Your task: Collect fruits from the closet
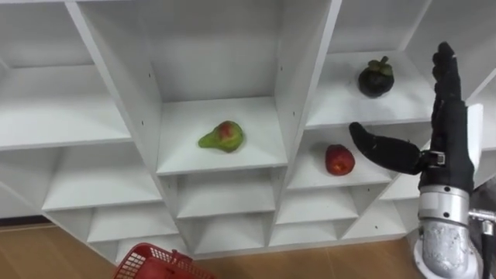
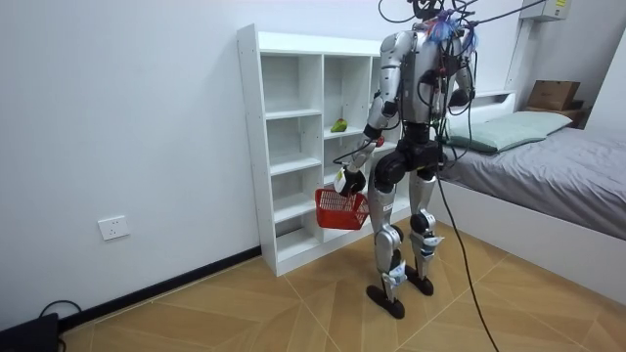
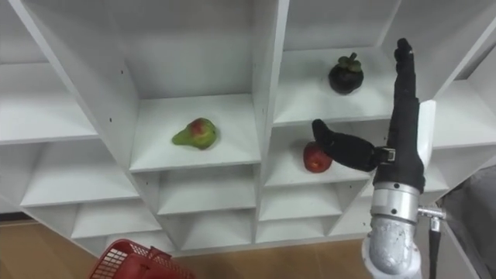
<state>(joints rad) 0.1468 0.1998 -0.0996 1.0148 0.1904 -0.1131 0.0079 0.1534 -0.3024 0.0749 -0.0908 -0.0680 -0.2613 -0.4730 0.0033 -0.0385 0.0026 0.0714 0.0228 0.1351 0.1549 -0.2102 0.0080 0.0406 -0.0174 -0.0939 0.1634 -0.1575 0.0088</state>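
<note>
Seen from the head, looking down: a white closet [image 1: 116,85] of open compartments across the whole scene. In the middle compartment, a green pear [image 1: 222,136] with a red blush, lying on its side. One column to the right, on the upper of two shelves, a dark mangosteen [image 1: 376,79] standing stem up. On the shelf below it, a red apple [image 1: 338,160]. At the right, in front of that column, the right robot hand [image 1: 452,151]: spread wide, fingers straight and pointing up, thumb stuck out leftward with its tip just beside the apple. Cannot tell whether touching. Nothing held in it. At the near left bottom edge, the rim of a red basket [image 1: 155,263] over wooden floor [image 1: 46,248].

Seen from the room: standing upright on the wooden floor right at the closet and facing it, with a white wall [image 2: 117,117] to the left and a bed [image 2: 548,166] at the far right. Pear visible on a middle shelf. Left robot hand [image 2: 345,182] low beside the body, directly above the red basket, the basket hanging clear of the floor. Cannot tell how that robot hand is closed at the handle.
</note>
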